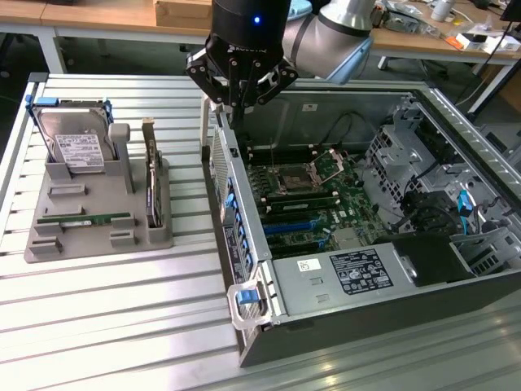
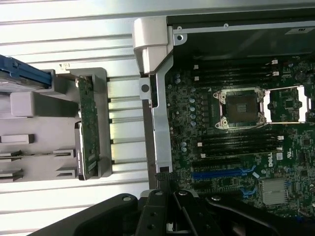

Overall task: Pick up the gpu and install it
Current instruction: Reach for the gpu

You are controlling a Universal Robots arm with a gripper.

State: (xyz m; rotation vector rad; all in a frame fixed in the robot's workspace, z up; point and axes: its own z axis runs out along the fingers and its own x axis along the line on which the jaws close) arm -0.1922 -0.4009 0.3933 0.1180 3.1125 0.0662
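A: Worried about the worktop (image 1: 98, 326) at all?

B: Hardly. Looks flat and steady, and carries the computer case (image 1: 342, 334) and the grey holder (image 1: 47, 246) side by side. Worth watching the case instead.

A: Meaning its side wall?

B: Yes, because of the claw (image 1: 237, 112). Hangs just above that wall, pressed together, gripping nothing. Could clip the metal edge on a low sideways sweep, and might jar the case or bend something.

A: And over at the holder?

B: Crowded. Keeps the hard drive (image 1: 77, 147) propped upright, the memory stick (image 1: 85, 218) standing on its long edge, and the gpu (image 1: 151, 179) standing on its thin edge on the side nearest the case. Easy to bump or grab the wrong part.

A: Trouble with the gpu itself?

B: Probably. Stands untouched in the holder, apart from the claw. Cannot be taken with the claw closed up like that. Would more likely get shoved over or scraped against the holder. Thin, too, so likely to twist in an off-centre pinch.

A: Smallest worry?

B: The blue slots (image 1: 289, 228) on the board. Narrow and ringed by small parts. Easy to miss with a slight tilt, and easy to gouge the board beside them.
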